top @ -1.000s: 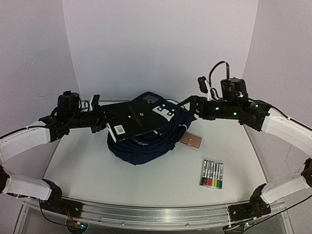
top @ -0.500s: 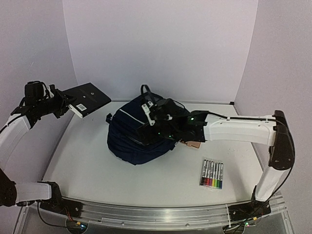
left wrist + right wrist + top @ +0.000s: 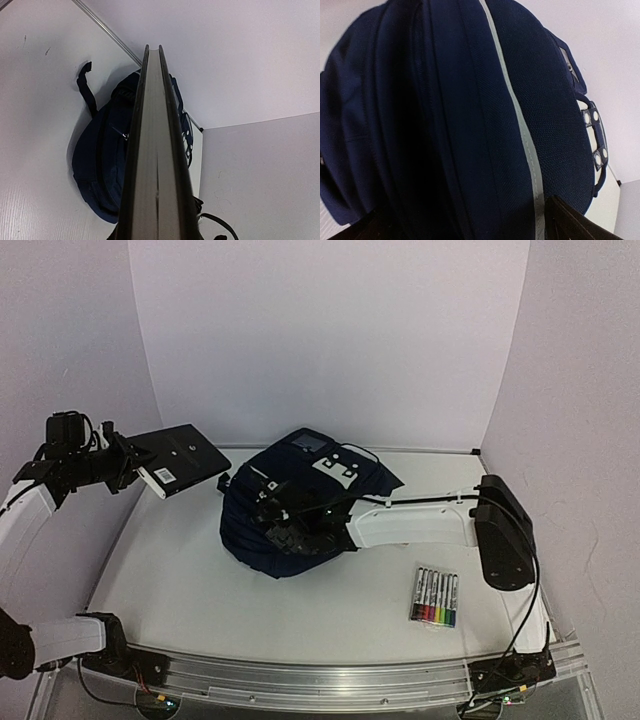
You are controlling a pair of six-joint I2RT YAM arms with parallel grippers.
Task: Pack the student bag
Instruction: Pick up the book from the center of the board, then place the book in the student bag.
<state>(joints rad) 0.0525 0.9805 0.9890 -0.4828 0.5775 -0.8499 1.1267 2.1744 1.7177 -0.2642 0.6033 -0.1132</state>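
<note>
Navy fabric of the student bag [image 3: 300, 502] lies mid-table, toward the back wall. On its near-left face rests the right gripper [image 3: 272, 518], jaws seemingly spread wide with cloth between them; I judge it is working the main pocket open. The left gripper [image 3: 138, 470] clamps 1 black book [image 3: 182, 458] aloft, well left of the bag. Next, the pocket must gape before the book goes in. A marker pack [image 3: 435, 598] waits to the right.

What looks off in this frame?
Nothing spilled or damaged. The black book is held in mid-air by the left gripper, left of the student bag, not inside it. The right gripper sits against the bag's front; the marker pack lies unpacked on the table.
</note>
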